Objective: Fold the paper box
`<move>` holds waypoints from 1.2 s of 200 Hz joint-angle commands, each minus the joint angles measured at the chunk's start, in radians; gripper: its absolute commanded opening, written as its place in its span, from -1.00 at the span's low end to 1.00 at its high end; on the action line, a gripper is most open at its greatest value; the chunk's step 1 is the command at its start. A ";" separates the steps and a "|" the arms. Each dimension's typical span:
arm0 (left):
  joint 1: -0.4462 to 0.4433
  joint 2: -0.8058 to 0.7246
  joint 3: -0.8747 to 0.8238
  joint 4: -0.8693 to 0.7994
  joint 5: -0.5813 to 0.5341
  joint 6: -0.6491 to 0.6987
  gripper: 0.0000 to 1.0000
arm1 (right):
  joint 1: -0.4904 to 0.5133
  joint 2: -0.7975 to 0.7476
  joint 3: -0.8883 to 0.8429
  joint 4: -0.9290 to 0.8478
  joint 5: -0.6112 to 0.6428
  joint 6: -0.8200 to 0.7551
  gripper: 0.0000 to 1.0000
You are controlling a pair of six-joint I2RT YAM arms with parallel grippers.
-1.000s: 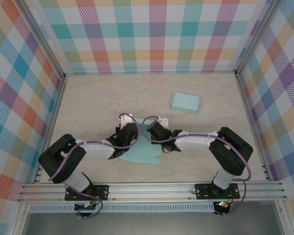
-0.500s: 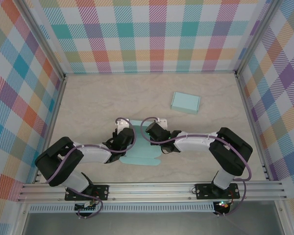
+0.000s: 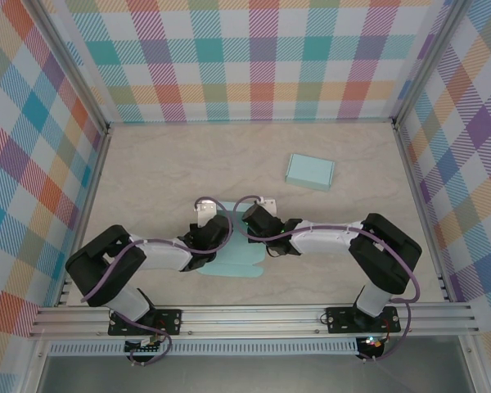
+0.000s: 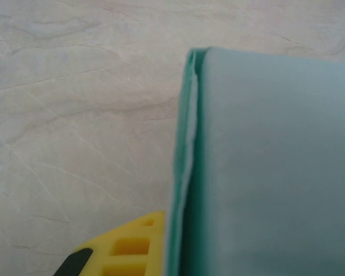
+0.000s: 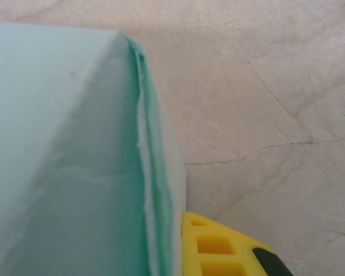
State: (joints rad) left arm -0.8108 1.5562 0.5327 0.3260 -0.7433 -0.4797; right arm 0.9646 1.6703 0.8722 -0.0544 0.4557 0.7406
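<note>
The teal paper box point(image 3: 240, 262) lies partly folded on the table near the front, between both arms. My left gripper point(image 3: 219, 232) is shut on its raised left wall point(image 4: 187, 172); one yellow finger point(image 4: 132, 247) presses the wall's outer face and the other is hidden behind the paper. My right gripper point(image 3: 255, 222) is shut on the raised right wall point(image 5: 158, 172), with one yellow finger point(image 5: 218, 248) against its outer side. The box's inner faces point(image 4: 276, 161) point(image 5: 63, 161) rise close to both wrist cameras.
A finished teal box point(image 3: 310, 171) sits flat at the back right of the marble-patterned table point(image 3: 164, 172). Plaid walls with metal posts point(image 3: 106, 131) close in the left, back and right sides. A metal rail point(image 3: 254, 318) runs along the front.
My left gripper shifted slightly down and closed on the box's left wall, which now stands up. The right gripper held its grip almost still.
</note>
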 commanded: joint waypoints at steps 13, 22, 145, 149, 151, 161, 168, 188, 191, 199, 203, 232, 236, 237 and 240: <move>0.028 0.038 0.061 -0.180 -0.259 -0.293 -0.90 | -0.004 0.014 -0.001 -0.040 0.007 0.059 -1.00; 0.027 0.044 0.072 -0.192 -0.260 -0.304 -0.90 | -0.004 0.018 0.000 -0.041 0.009 0.065 -1.00; 0.009 -0.381 -0.042 -0.116 0.333 -0.108 0.55 | -0.035 0.002 0.083 -0.281 0.067 0.039 -1.00; 0.008 -0.400 -0.039 -0.127 0.358 -0.097 0.58 | -0.037 -0.002 0.088 -0.301 0.064 0.033 -1.00; 0.008 -0.408 -0.038 -0.133 0.368 -0.092 0.59 | -0.038 -0.005 0.090 -0.311 0.063 0.031 -1.00; 0.007 -0.445 -0.027 -0.172 0.409 -0.070 0.70 | -0.042 -0.020 0.104 -0.366 0.056 0.020 -1.00; 0.006 -0.476 -0.024 -0.198 0.420 -0.066 0.75 | -0.048 -0.032 0.114 -0.404 0.040 0.004 -1.00; 0.008 -0.558 -0.028 -0.256 0.402 -0.077 1.00 | -0.074 -0.059 0.155 -0.520 -0.065 -0.055 -1.00; 0.008 -0.570 -0.028 -0.264 0.394 -0.080 1.00 | -0.079 -0.063 0.163 -0.538 -0.085 -0.063 -1.00; 0.008 -0.601 -0.025 -0.289 0.374 -0.084 1.00 | -0.092 -0.071 0.180 -0.585 -0.147 -0.089 -1.00; 0.008 -0.614 -0.023 -0.300 0.362 -0.085 1.00 | -0.098 -0.075 0.188 -0.605 -0.180 -0.104 -1.00; 0.013 -0.693 0.009 -0.396 0.279 -0.097 1.00 | -0.137 -0.083 0.242 -0.794 -0.393 -0.201 -1.00; 0.013 -0.699 0.016 -0.413 0.269 -0.096 0.99 | -0.140 -0.082 0.250 -0.824 -0.409 -0.213 -1.00; 0.014 -0.700 0.018 -0.416 0.267 -0.096 0.99 | -0.141 -0.081 0.252 -0.831 -0.413 -0.217 -1.00; 0.014 -0.704 0.023 -0.427 0.261 -0.093 0.99 | -0.144 -0.079 0.257 -0.851 -0.423 -0.225 -1.00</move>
State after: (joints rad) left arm -0.8024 0.8951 0.5064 0.0200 -0.4122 -0.5762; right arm 0.8391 1.6104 1.0821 -0.6609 0.2295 0.6289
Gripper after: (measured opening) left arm 0.997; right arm 0.093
